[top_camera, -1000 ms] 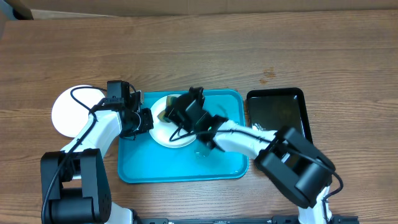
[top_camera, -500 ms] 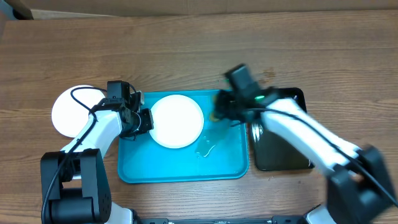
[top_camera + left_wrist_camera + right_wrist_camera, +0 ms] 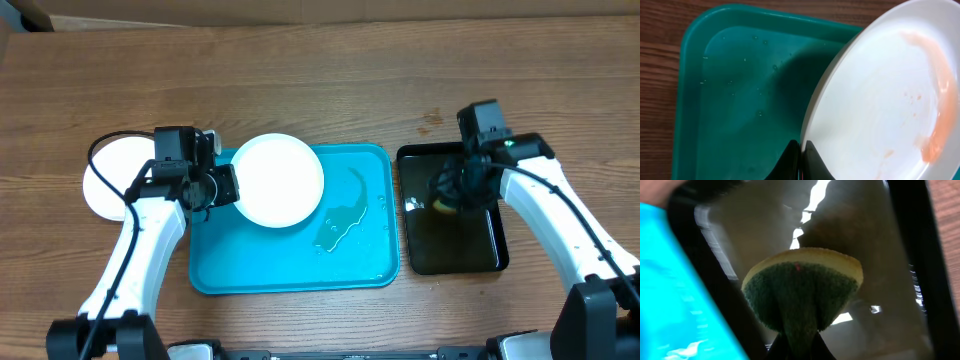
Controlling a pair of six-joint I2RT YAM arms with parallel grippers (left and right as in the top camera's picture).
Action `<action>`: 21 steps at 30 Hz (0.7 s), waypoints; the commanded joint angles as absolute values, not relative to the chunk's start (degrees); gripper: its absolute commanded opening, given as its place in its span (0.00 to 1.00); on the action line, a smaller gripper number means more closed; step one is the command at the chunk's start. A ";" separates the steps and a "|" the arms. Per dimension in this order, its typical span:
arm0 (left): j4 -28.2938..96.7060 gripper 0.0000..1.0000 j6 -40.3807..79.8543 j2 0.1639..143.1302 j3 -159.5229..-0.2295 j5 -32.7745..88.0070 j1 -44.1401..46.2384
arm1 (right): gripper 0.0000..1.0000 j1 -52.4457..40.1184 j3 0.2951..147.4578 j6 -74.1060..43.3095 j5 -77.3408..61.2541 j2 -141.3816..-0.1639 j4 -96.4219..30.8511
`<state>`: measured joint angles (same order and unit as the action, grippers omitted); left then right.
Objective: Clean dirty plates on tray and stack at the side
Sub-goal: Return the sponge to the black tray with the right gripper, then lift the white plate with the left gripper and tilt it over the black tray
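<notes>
Plate: a white plate (image 3: 285, 180) is held by its rim over the left end of the tray (image 3: 300, 275). It is judged clear of the tray floor, going by the shadow cast under it in the left wrist view.
Smear: an orange-pink smear (image 3: 935, 105) is seen down one side of the plate's face, so the plate is not judged clean.
Left gripper: the left gripper (image 3: 232, 186) is clamped tight on the plate's near edge, jaws pinched together on the rim.
Tray: a puddle (image 3: 340, 218) is spread on the tray floor, and no other plate is seen lying in it.
Side plate: a side plate (image 3: 105, 180) is set on the table (image 3: 300, 80) just left of the tray and is partly hidden by the left arm (image 3: 150, 230). Whether another lies beneath it cannot be told.
Right gripper: the right gripper (image 3: 447, 195) is closed hard on the sponge (image 3: 805, 287), which is folded between the jaws and hung over the black tray (image 3: 450, 255), well apart from the plate.
Done: one plate is parked at the side, and the tray is emptied of plates.
Left: the smear is to be wiped off and the held plate stacked on the side plate. A third plate is not found in any view.
</notes>
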<state>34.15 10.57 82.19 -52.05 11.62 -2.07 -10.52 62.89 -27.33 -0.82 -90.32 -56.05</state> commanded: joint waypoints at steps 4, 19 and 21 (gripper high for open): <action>39.09 0.04 11.99 79.26 -59.11 3.42 3.07 | 0.16 -10.31 55.59 -25.23 3.42 -90.28 -50.61; 39.59 0.04 16.78 79.57 -68.29 0.49 17.69 | 0.85 -10.33 50.94 -25.28 3.36 -90.35 -47.40; 38.44 0.04 17.34 79.75 -68.31 -0.99 19.90 | 0.85 -10.33 50.94 -25.28 3.36 -90.45 -48.25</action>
